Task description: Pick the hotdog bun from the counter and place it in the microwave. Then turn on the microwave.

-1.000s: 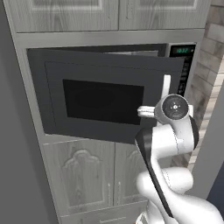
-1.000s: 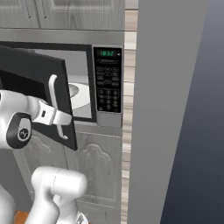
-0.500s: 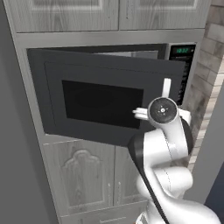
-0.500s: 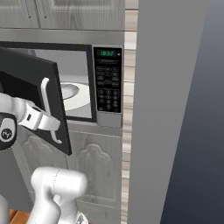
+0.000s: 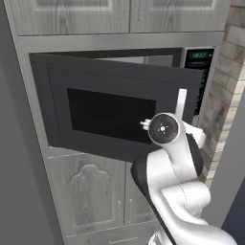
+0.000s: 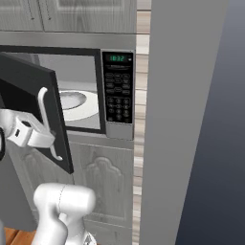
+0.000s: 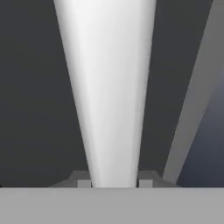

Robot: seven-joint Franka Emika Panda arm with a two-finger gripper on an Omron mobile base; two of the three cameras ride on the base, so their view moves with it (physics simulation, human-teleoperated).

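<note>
While the gripper point(image 7: 113, 183) clasped the microwave point(image 6: 91, 91) door's rigid white handle point(image 7: 107, 87) near mid-height, the hinged door point(image 5: 115, 110) likely swung stiffly.

The microwave point(image 6: 86, 91) door point(image 5: 110, 107) is swung partway out, so from the left it covers nearly the whole inside. From the right, the white turntable point(image 6: 79, 103) is half hidden behind the door edge. The arm covers the lower part of the handle point(image 5: 181, 103). Keypad point(image 6: 118, 98) labels are too small to read.
</note>
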